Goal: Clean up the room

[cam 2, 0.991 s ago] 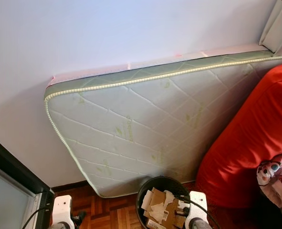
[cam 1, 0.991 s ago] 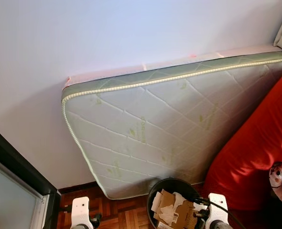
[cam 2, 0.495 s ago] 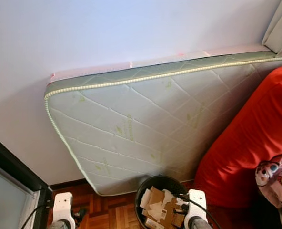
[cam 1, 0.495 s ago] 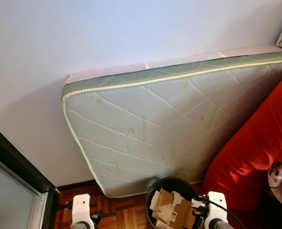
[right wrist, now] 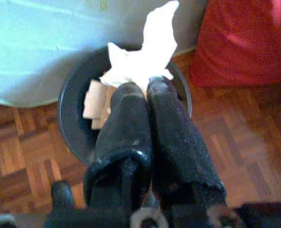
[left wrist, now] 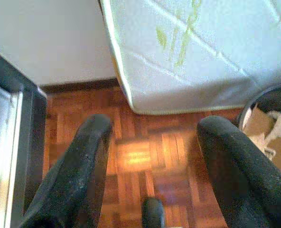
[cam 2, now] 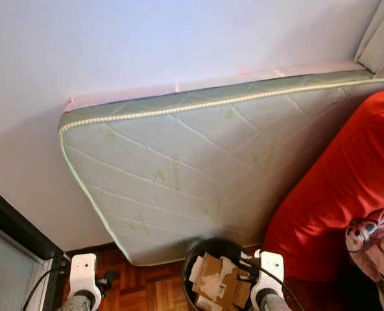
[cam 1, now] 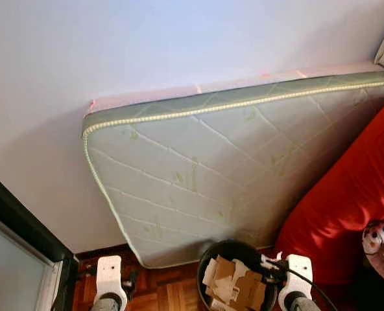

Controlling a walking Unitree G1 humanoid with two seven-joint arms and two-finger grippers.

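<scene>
Quilted white mattress (cam 1: 205, 175) with green edging leans tilted against pale wall (cam 1: 114, 52). Red beanbag-like cushion (cam 1: 348, 207) at right, touching mattress. Black round bin (cam 1: 208, 259) on parquet floor (cam 1: 166, 291), holding cardboard and paper scraps (cam 1: 234, 285). White wrist of left arm (cam 1: 108, 275) and right arm (cam 1: 296, 275) at bottom edge. Dark door frame (cam 1: 23, 227) lower left.

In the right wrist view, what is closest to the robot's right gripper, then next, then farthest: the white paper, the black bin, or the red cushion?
1. White paper: pinched in the right gripper.
2. Black bin: right below the gripper.
3. Red cushion: off to the side, beyond the bin.
</scene>
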